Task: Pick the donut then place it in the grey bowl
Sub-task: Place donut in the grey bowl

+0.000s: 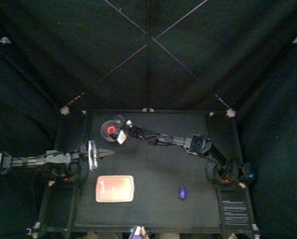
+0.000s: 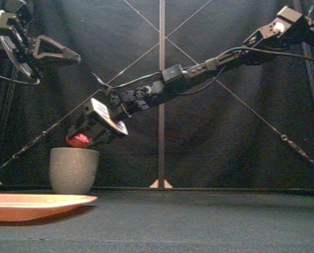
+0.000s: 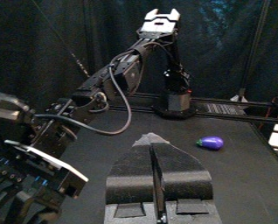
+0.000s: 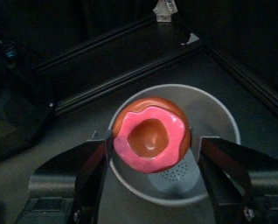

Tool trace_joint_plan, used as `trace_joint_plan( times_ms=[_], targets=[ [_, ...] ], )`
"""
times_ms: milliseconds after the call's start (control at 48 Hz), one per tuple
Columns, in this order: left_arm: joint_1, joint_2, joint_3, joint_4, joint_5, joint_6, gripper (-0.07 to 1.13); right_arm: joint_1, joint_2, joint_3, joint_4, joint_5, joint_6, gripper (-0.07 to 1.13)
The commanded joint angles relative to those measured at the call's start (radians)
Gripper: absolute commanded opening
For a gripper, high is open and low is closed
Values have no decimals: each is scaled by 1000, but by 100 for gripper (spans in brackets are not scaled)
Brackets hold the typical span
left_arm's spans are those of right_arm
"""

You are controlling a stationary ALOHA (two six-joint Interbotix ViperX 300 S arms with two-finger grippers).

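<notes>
Right jaws pinching pink donut just above grey bowl; left jaws pressed together.

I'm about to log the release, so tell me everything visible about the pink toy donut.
The pink ring-shaped toy donut has glossy pink icing over a tan body and one centre hole, plastic by its look. The right gripper clamps its sides; nothing else visibly touches it. It hangs directly over the mouth of the tall grey speckled cup.
</notes>
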Motion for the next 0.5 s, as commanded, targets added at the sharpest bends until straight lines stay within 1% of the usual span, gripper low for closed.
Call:
trace_joint_plan(
  times_ms=[21, 208, 396, 500],
  targets=[
    [2, 3, -14, 8, -8, 2, 0, -5, 5, -115, -5, 80, 2, 81],
    [0, 3, -12, 17, -9, 2, 0, -6, 49, -196, -15, 155, 3, 81],
    [-5, 5, -11, 29, -9, 2, 0, -12, 58, -213, -49, 204, 5, 81],
    [-5, 3, -12, 41, -9, 2, 0, -23, 58, -215, -57, 219, 5, 84]
  ],
)
